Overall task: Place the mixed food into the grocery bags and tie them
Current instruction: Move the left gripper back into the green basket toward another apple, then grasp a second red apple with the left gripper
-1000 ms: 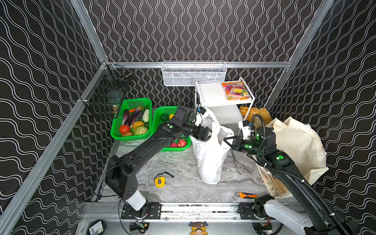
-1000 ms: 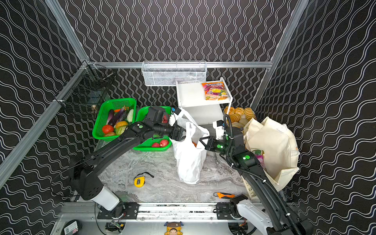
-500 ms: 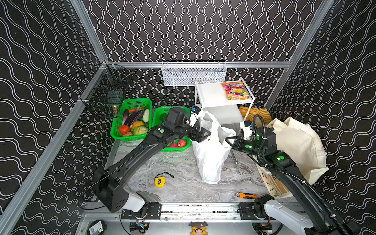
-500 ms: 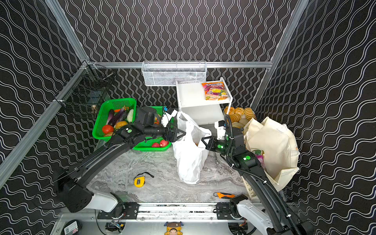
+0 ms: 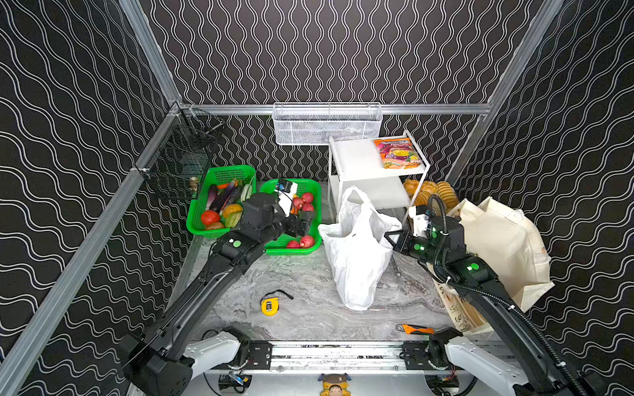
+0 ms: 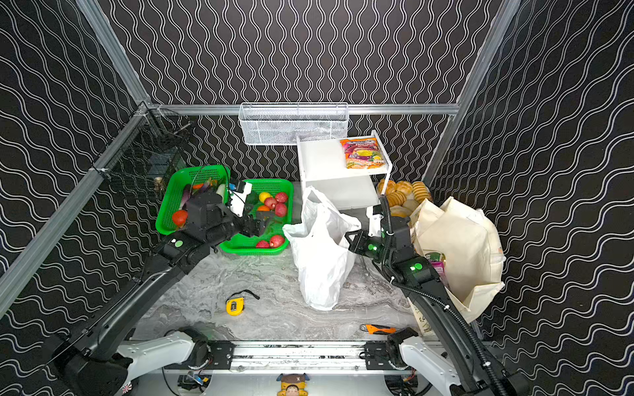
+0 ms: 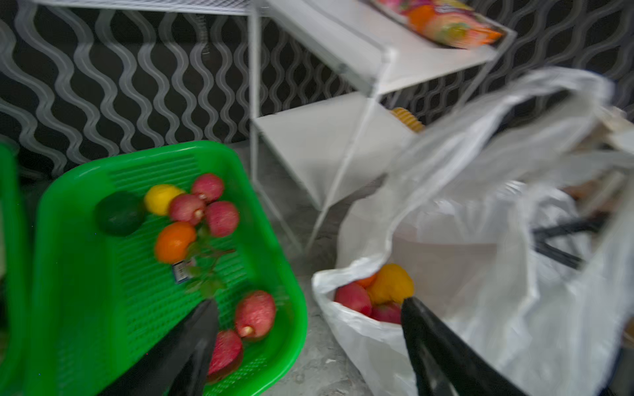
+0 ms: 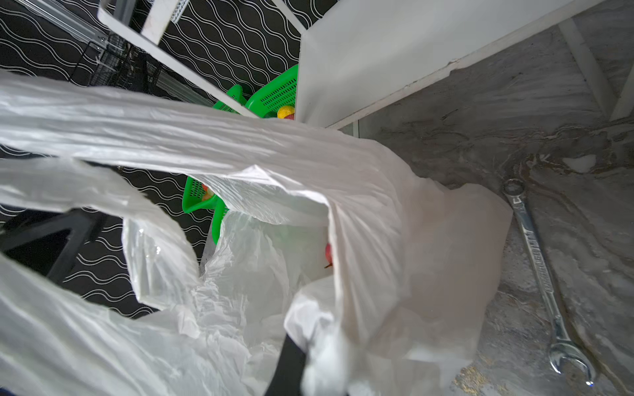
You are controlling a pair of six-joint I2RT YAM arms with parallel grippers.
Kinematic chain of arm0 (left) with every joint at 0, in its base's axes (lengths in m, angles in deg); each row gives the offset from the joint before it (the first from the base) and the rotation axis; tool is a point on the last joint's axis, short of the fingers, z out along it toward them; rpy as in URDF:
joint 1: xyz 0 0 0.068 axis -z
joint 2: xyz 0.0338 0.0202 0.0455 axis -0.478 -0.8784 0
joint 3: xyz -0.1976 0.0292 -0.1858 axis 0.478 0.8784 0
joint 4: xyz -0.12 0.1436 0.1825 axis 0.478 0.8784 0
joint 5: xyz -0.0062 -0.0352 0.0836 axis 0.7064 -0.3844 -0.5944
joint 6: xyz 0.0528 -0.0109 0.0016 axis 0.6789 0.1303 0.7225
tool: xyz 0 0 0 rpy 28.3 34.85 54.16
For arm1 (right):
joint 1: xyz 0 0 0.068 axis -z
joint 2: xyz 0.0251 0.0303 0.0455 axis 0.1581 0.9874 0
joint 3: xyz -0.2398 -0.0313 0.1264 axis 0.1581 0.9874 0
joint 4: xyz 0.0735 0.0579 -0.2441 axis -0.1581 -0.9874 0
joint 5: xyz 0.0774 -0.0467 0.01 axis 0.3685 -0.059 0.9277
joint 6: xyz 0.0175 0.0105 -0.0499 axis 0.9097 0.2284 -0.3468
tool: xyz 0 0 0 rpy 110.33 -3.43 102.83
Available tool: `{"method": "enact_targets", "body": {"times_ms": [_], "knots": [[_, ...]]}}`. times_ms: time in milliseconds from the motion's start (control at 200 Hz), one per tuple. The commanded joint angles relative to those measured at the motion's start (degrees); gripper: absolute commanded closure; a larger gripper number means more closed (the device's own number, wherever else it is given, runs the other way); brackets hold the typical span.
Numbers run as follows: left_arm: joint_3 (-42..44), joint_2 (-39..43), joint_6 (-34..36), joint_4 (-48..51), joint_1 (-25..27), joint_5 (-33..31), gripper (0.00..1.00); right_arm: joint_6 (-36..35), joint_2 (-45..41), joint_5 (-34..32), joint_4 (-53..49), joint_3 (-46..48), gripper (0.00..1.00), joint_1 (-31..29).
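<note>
The white plastic grocery bag (image 5: 356, 253) (image 6: 320, 260) stands mid-table with its mouth up. Yellow and red toy fruits (image 7: 391, 284) lie inside it. My right gripper (image 5: 389, 236) (image 6: 348, 236) is shut on the bag's right rim; one black finger (image 8: 288, 363) shows under bunched plastic (image 8: 377, 205). My left gripper (image 5: 305, 223) (image 7: 308, 301) is open and holds nothing, over the near corner of a green basket (image 7: 85, 274) of red, orange and yellow fruits, just left of the bag. The cream tote (image 5: 497, 247) slumps at the right, with a purple packet (image 6: 439, 267) in it.
A snack packet (image 5: 398, 152) lies on the white shelf (image 5: 356, 161). A second green basket (image 5: 226, 171) holds vegetables. Breads (image 5: 429, 192) sit behind the tote. A yellow tape measure (image 5: 270, 306), an orange cutter (image 5: 415, 330) and a wrench (image 8: 535, 260) lie on the table.
My left gripper has pulled back leftward from the bag's mouth to above the green fruit basket, and its arm has swung left. The right gripper keeps its hold on the bag's rim.
</note>
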Motion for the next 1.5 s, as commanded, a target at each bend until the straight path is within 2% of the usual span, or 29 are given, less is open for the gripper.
{"method": "enact_targets", "body": {"times_ms": [0, 50, 135, 200, 255, 305, 435, 551, 641, 856, 1206, 1316, 1497], "knots": [[-1.2, -5.1, -6.2, 6.7, -6.0, 2.3, 0.13, 0.3, -0.4, 0.7, 1.4, -0.8, 1.00, 0.1], [-3.7, -9.4, -4.8, 10.2, -8.6, 8.3, 0.13, 0.5, -0.5, 0.9, 1.6, -0.8, 1.00, 0.1], [-9.5, -18.8, -0.8, 16.7, -9.7, 14.7, 0.15, 0.6, -0.7, 1.2, 1.9, -0.6, 1.00, 0.0], [-14.6, -26.0, 0.7, 22.1, -9.7, 16.5, 0.19, 0.8, -0.8, 1.6, 2.3, -0.3, 1.00, 0.1], [-18.8, -31.7, 2.2, 26.2, -9.7, 18.2, 0.29, 1.1, -0.8, 2.0, 2.6, -0.3, 1.00, 0.0], [-20.8, -35.4, 2.7, 27.5, -9.7, 19.4, 0.29, 1.3, -0.6, 2.2, 2.7, -0.5, 1.00, 0.0], [-25.5, -43.5, 2.6, 30.4, -9.3, 17.4, 0.27, 1.6, -0.5, 2.6, 2.8, -0.9, 1.00, 0.0], [-28.7, -47.7, 3.5, 32.3, -8.2, 13.4, 0.22, 1.5, -0.6, 2.5, 3.0, -0.9, 1.00, 0.1], [-30.9, -50.9, 4.8, 34.1, -7.3, 13.0, 0.21, 1.4, -0.6, 2.6, 2.8, -1.1, 1.00, 0.0], [-32.9, -55.5, 6.9, 36.2, -5.7, 11.0, 0.24, 1.4, -0.5, 2.7, 2.7, -1.3, 1.00, 0.1], [-32.5, -57.9, 8.7, 36.5, -5.5, 9.9, 0.24, 1.4, -0.1, 3.0, 2.8, -1.1, 1.00, 0.1], [-31.9, -56.4, 8.9, 35.9, -5.5, 8.5, 0.34, 1.6, -0.3, 3.0, 2.8, -0.9, 1.00, 0.1], [-30.7, -49.4, 8.5, 35.5, -5.5, 7.4, 0.36, 1.6, -0.4, 2.7, 2.8, -0.8, 1.00, 0.0]]}}
